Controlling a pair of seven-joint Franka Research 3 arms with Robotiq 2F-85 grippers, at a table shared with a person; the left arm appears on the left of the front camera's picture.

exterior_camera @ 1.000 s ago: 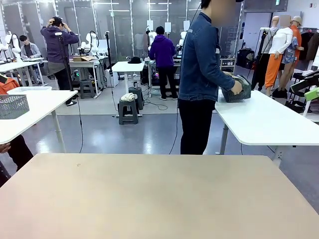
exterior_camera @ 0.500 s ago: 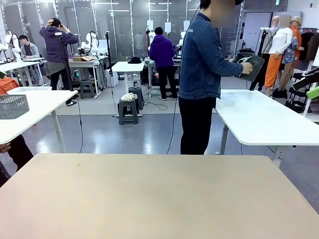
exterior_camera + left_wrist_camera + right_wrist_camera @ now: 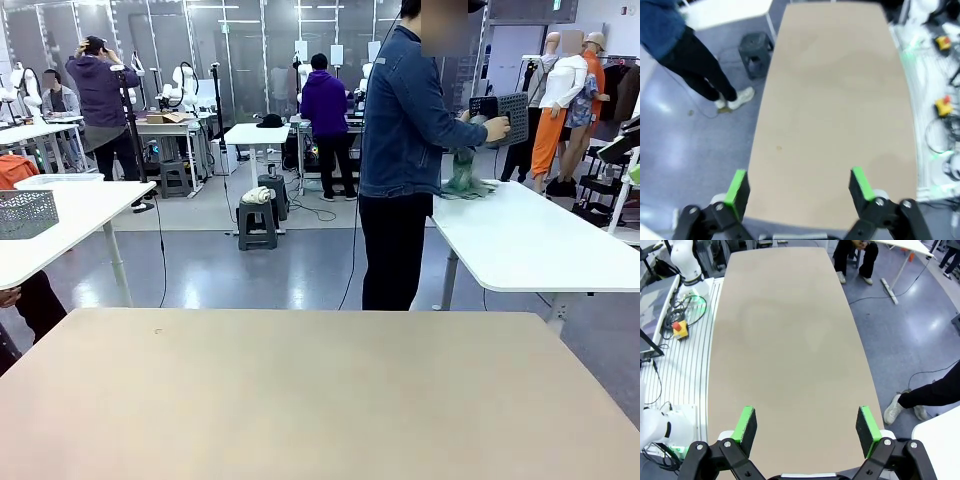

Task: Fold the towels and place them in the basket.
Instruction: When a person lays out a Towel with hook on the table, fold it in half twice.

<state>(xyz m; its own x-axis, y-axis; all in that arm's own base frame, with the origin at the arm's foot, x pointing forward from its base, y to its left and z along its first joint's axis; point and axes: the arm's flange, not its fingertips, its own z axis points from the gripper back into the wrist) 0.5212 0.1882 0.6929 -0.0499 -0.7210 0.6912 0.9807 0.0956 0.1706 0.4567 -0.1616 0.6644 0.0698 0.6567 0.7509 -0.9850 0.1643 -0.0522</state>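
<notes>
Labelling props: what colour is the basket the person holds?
The basket is dark grey, best in front view.

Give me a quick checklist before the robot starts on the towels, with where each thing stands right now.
1. Left claw open: ok.
2. Right claw open: ok.
3. Towels on the beige table: not ok, bunched on the white table.
4. Basket set down: not ok, the person's hand holds it tipped up.
5. Towel count: cannot tell.
</notes>
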